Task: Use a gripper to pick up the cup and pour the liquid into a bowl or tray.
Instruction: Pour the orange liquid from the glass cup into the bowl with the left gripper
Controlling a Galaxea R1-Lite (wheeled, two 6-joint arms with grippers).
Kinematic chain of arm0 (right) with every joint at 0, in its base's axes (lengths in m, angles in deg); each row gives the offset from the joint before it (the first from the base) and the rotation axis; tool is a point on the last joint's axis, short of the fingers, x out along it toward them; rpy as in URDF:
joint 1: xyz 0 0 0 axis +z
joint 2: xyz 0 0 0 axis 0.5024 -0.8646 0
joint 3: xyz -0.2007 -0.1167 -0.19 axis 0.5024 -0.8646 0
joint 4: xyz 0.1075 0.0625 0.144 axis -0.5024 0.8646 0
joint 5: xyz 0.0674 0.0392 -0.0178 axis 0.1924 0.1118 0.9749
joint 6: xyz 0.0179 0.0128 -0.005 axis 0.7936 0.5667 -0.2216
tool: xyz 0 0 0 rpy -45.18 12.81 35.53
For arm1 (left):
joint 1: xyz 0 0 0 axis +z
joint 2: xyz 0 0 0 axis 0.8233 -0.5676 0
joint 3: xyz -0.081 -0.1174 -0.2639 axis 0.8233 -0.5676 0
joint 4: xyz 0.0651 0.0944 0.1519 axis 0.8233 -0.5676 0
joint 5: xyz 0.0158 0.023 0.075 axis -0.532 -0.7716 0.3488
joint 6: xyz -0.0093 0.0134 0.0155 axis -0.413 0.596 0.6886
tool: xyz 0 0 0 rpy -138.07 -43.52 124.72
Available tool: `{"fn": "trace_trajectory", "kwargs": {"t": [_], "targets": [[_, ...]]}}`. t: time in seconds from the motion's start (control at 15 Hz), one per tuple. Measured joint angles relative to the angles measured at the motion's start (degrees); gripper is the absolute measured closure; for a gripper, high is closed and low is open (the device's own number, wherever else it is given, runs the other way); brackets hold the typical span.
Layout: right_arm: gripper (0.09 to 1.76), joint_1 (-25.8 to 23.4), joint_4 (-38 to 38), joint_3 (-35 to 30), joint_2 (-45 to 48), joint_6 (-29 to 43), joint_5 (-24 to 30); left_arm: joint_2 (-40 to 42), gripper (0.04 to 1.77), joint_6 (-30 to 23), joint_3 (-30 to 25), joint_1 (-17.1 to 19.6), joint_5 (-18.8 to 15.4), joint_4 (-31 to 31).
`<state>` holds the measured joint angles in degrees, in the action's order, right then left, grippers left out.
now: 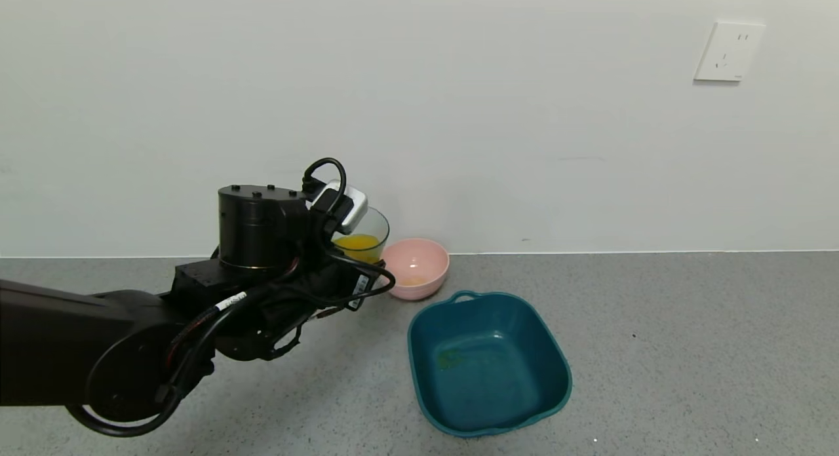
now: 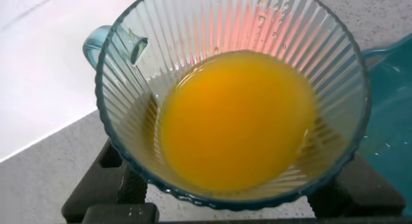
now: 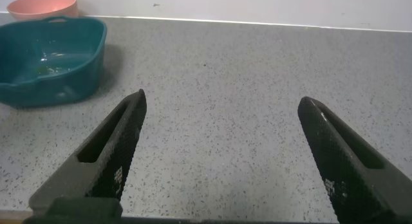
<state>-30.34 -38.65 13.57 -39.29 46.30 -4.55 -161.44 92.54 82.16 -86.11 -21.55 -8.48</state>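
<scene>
My left gripper (image 1: 351,263) is shut on the cup (image 1: 367,233), a clear blue-green ribbed tumbler held roughly upright. The orange-yellow liquid (image 1: 357,244) fills its lower part. In the left wrist view the cup (image 2: 193,37) fills the picture, the liquid (image 2: 235,121) lies level in it, and black fingers (image 2: 103,179) press both sides. The dark teal tub (image 1: 554,377) sits on the table to the right of the cup and nearer to me, with a small yellow-green stain inside. My right gripper (image 3: 223,99) is open and empty over bare table, out of the head view.
A small pink bowl (image 1: 416,266) stands by the wall, just right of the cup and behind the tub. The tub (image 3: 96,37) and pink bowl (image 3: 42,4) also show far off in the right wrist view. The grey speckled table (image 1: 688,344) ends at a white wall.
</scene>
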Motion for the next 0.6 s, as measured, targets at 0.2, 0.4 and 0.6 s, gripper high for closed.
{"fn": "trace_trajectory", "kwargs": {"t": [0.2, 0.4, 0.6], "targets": [[0.14, 0.0, 0.0, 0.0, 0.0, 0.0, 0.0, -2.1, 0.51, 2.1, 2.7, -1.3, 0.3, -2.2], [0.14, 0.0, 0.0, 0.0, 0.0, 0.0, 0.0, -5.0, 0.51, 4.8, 5.3, -3.1, 0.9, -2.8], [0.14, 0.0, 0.0, 0.0, 0.0, 0.0, 0.0, -8.7, 0.51, 7.7, 7.3, -5.4, 3.1, -2.8]]}}
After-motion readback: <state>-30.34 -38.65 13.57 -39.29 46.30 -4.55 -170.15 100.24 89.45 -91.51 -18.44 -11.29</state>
